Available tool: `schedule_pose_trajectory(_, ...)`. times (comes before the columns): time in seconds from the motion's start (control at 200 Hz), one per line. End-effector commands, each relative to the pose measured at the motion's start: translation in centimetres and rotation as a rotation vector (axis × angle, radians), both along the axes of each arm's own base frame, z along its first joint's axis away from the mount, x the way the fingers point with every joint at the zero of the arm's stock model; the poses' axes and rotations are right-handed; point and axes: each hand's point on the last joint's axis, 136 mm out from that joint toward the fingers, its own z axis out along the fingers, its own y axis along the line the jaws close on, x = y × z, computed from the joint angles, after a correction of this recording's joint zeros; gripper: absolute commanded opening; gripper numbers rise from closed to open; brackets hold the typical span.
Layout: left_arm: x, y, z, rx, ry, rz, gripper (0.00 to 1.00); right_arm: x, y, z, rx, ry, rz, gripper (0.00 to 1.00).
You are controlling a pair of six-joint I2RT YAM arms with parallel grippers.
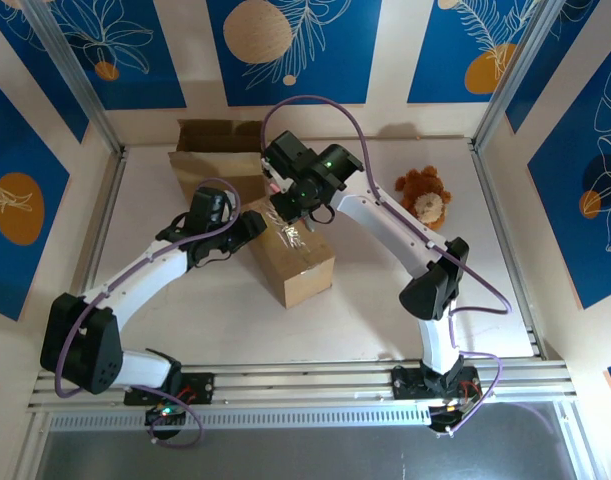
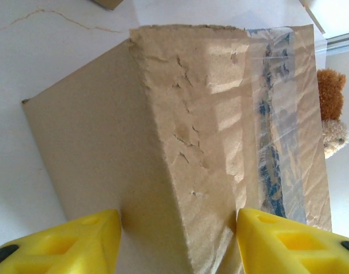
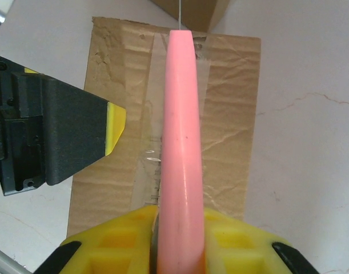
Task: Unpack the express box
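The brown cardboard express box (image 1: pixel 303 270) lies in the middle of the table, with a strip of clear tape (image 2: pixel 274 142) along its top seam. My left gripper (image 1: pixel 253 226) hovers at the box's far end, its yellow fingers part open. My right gripper (image 1: pixel 290 212) hangs above the box (image 3: pixel 228 85), shut on a pink-handled tool (image 3: pixel 183 114) that points down along the tape seam (image 3: pixel 154 162). The left gripper's black and yellow finger (image 3: pixel 77 134) stands at the box's left edge in the right wrist view.
A second brown box (image 1: pixel 220 150) stands at the back left by the wall. At the right sits a brown plush toy (image 1: pixel 423 195), well clear of the express box. Metal frame rails (image 1: pixel 295 380) bound the white table.
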Motion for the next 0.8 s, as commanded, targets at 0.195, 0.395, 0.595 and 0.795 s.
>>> schedule_pose_trajectory(0.195, -0.3, -0.1, -0.5, -0.013, 0.008, -0.005, 0.54, -0.2, 0.8, -2.9, -0.07, 0.051, -0.037, 0.0)
schedule_pose_trajectory(0.395, -0.6, 0.0, -1.2, -0.012, 0.019, 0.001, 0.54, -0.2, 0.6, -3.7, -0.092, 0.06, -0.073, 0.0)
schedule_pose_trajectory(0.595, -0.7, 0.0, -1.6, -0.016, 0.026, 0.002, 0.54, -0.3, 0.4, -4.0, -0.105, 0.06, -0.088, 0.0)
schedule_pose_trajectory(0.795, -0.7, 0.0, -1.6, -0.019, 0.026, 0.001, 0.54, -0.3, 0.6, -4.3, -0.105, 0.066, -0.093, 0.0)
